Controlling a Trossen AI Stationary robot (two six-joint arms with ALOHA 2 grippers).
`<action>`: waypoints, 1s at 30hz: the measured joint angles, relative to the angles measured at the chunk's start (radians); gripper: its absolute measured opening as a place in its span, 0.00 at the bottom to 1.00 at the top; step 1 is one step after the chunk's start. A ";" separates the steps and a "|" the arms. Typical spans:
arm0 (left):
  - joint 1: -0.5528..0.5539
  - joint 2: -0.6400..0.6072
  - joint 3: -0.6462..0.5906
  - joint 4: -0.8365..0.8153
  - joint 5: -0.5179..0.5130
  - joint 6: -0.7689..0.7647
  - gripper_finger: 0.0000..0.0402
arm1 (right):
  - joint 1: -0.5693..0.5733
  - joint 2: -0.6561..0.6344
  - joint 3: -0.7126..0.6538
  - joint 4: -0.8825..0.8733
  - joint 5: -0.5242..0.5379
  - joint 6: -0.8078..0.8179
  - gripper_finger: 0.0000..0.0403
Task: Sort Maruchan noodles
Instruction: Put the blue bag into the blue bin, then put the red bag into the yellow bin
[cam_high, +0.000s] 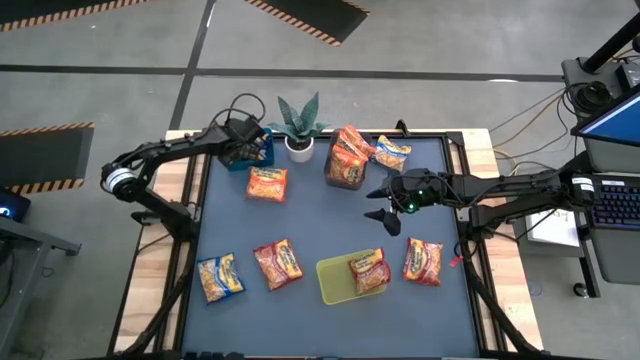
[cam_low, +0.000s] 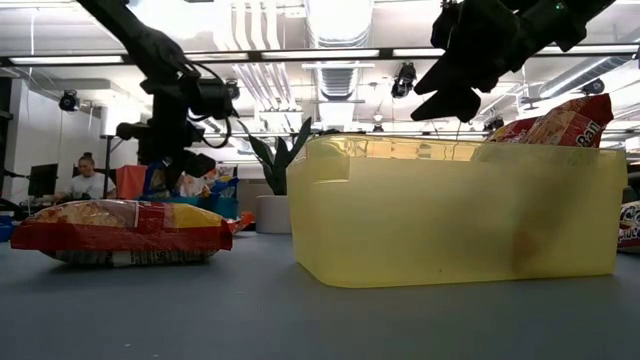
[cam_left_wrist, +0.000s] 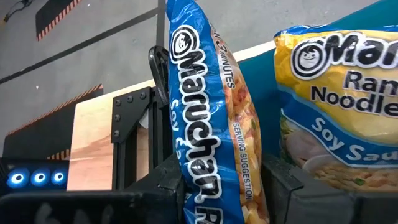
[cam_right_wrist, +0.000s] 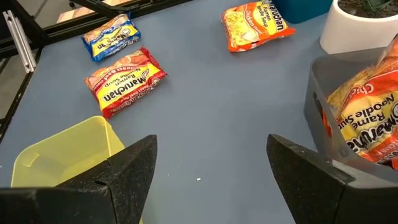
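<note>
Only the left wrist view shows the left gripper (cam_left_wrist: 214, 186) clamping a blue packet (cam_left_wrist: 211, 118). Overhead, the right gripper (cam_high: 385, 213) hovers spread at table centre, the yellow bin (cam_high: 335, 285) at its seven o'clock.

Open mat (cam_high: 320, 215) between potted plant (cam_high: 298, 125) and yellow bin (cam_high: 335, 280)

The bench (cam_high: 320, 215) top is slate blue with pale wood edges. By its left edge lies a blue-and-yellow packet (cam_high: 219, 277), with a red packet (cam_high: 277, 264) beside it. An orange packet (cam_high: 267, 184) lies near the blue bin (cam_high: 247, 155). The yellow-green bin (cam_high: 335, 283) holds a red-and-orange packet (cam_high: 368, 271). The plant pot (cam_high: 299, 149) is white, its leaves green.
</note>
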 joint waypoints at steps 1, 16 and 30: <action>0.001 0.000 0.000 0.000 0.000 0.000 0.28 | 0.000 0.000 0.000 0.000 0.000 0.000 0.72; 0.018 -0.003 -0.001 0.001 -0.019 0.037 0.46 | 0.000 0.000 0.000 0.000 0.000 0.007 0.73; 0.009 -0.044 -0.001 -0.012 -0.002 0.055 0.49 | 0.000 0.000 0.000 0.000 0.001 0.016 0.73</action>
